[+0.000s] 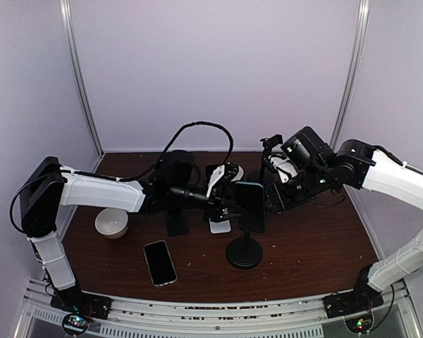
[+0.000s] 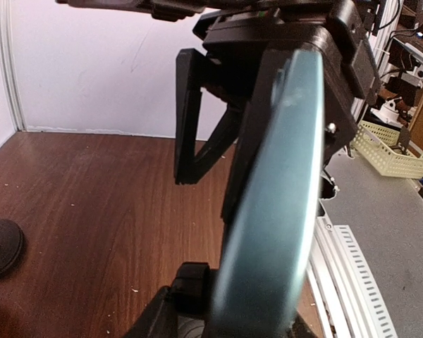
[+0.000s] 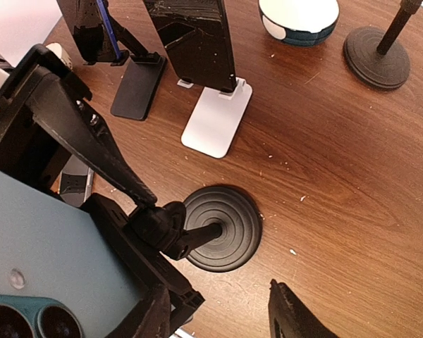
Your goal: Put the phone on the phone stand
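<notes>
teal-backed smartphone (image 1: 250, 205), upright above black round-based phone stand (image 1: 244, 253) midway between side edges of the brown wooden surface (image 1: 317, 246), clamped by left gripper (image 1: 231, 199); right gripper (image 3: 222, 317) with jaws parted, empty

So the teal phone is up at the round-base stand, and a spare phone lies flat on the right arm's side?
Wrong side: the spare phone lies flat on the left arm's side, per the top external view. The teal phone is up at the round-base stand.

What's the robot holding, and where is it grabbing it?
The teal phone: the left gripper's jaws pinch it by one edge. The right gripper's jaws stand open, gripping nothing.
</notes>
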Robot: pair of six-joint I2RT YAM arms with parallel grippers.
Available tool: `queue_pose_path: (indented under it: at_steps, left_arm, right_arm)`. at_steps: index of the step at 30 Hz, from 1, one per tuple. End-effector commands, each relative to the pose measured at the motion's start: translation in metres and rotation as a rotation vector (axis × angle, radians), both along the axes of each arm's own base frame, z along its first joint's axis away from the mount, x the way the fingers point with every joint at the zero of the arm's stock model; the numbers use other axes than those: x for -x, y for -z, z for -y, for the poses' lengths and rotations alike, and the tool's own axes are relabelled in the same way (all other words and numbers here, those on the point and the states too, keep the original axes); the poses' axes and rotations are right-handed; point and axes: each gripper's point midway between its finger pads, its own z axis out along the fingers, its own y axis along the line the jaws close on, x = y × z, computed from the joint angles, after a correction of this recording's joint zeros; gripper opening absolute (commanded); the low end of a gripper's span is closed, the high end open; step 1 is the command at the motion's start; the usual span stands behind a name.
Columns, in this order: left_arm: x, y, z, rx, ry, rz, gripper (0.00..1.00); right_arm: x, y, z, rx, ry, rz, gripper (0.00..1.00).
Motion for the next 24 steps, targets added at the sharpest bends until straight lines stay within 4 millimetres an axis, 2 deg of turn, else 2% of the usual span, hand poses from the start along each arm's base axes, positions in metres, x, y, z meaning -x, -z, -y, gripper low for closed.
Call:
queue_pose_path:
  at_steps: [1, 8, 10, 11, 13, 15, 17, 22, 24]
  left_arm:
    - [-0.011, -0.014, -0.002, 0.023, -0.012, 0.049, 0.0]
    - [-0.014, -0.013, -0.001, 0.026, -0.03, 0.056, 0.0]
    - [-0.013, -0.011, -0.001, 0.026, -0.028, 0.057, 0.0]
    - [-0.013, -0.011, -0.001, 0.025, -0.028, 0.057, 0.0]
    - [-0.012, -0.011, -0.002, 0.021, -0.027, 0.056, 0.0]
    - [-0.012, -0.012, -0.003, 0.008, -0.028, 0.054, 0.0]
    - [-0.012, -0.014, -0.005, -0.018, -0.032, 0.059, 0.0]
    - [-0.012, -0.02, -0.019, -0.081, -0.082, 0.081, 0.0]
    - [-0.016, -0.011, -0.021, -0.122, -0.098, 0.082, 0.0]
  right_arm:
    - [0.039, 0.072, 0.009, 0.162, -0.116, -0.242, 0.52]
    - [0.053, 0.079, -0.013, 0.053, -0.198, -0.318, 0.61]
    - [0.052, 0.079, -0.014, 0.045, -0.192, -0.315, 0.6]
    - [0.048, 0.081, -0.011, 0.062, -0.172, -0.302, 0.55]
    - [0.035, 0.091, 0.011, 0.2, -0.095, -0.252, 0.5]
    - [0.021, 0.103, 0.053, 0.43, 0.007, -0.191, 0.5]
    - [0.013, 0.105, 0.086, 0.596, 0.079, -0.138, 0.51]
    - [0.005, 0.075, 0.124, 0.695, 0.211, -0.023, 0.5]
    - [0.004, 0.07, 0.131, 0.704, 0.238, 0.001, 0.49]
